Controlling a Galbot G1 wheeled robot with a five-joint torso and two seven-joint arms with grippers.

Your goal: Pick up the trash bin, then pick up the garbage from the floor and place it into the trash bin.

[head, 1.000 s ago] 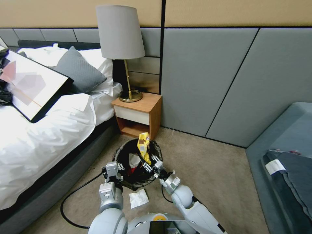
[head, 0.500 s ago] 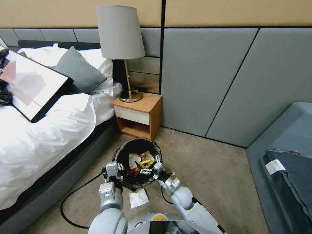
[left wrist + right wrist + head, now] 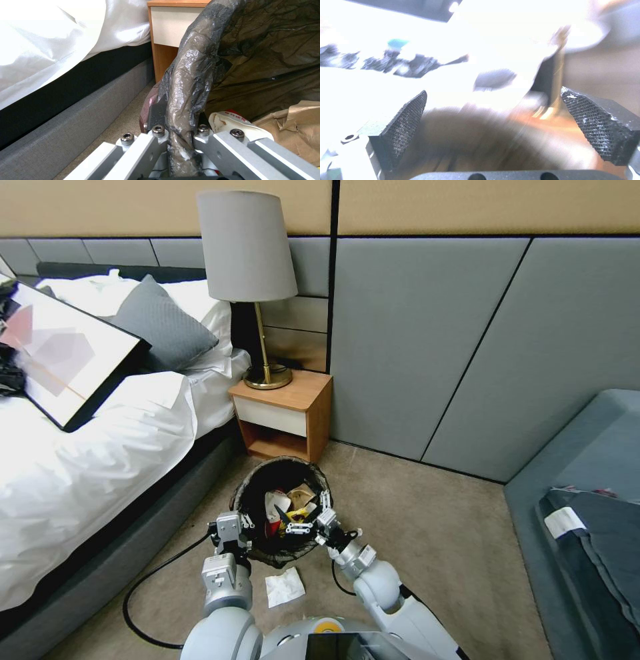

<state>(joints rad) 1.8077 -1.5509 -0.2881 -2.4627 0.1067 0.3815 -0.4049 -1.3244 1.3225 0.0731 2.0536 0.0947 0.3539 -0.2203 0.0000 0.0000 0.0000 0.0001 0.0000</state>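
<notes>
The trash bin (image 3: 280, 465) with its black liner is held up off the carpet in front of me in the head view. My left gripper (image 3: 235, 527) is shut on the bin's rim (image 3: 186, 82), its fingers (image 3: 156, 115) clamping the liner fold. My right gripper (image 3: 308, 519) hovers open over the bin's near right edge, and its pads (image 3: 406, 115) have nothing between them. Inside the bin lie a yellow wrapper (image 3: 303, 511), a tan paper bag (image 3: 300, 492) and a red-and-white wrapper (image 3: 272, 517). A white tissue (image 3: 285, 585) lies on the floor just in front of the bin.
A wooden nightstand (image 3: 283, 417) with a lamp (image 3: 247, 253) stands behind the bin. The bed (image 3: 100, 460) runs along the left, with a framed picture (image 3: 60, 353) on it. A grey sofa (image 3: 587, 480) is at the right. A black cable (image 3: 153, 580) loops on the carpet.
My right gripper opened and let go of the yellow wrapper, which dropped into the bin. The gripper rose and drew back slightly. The left gripper and bin stayed put.
</notes>
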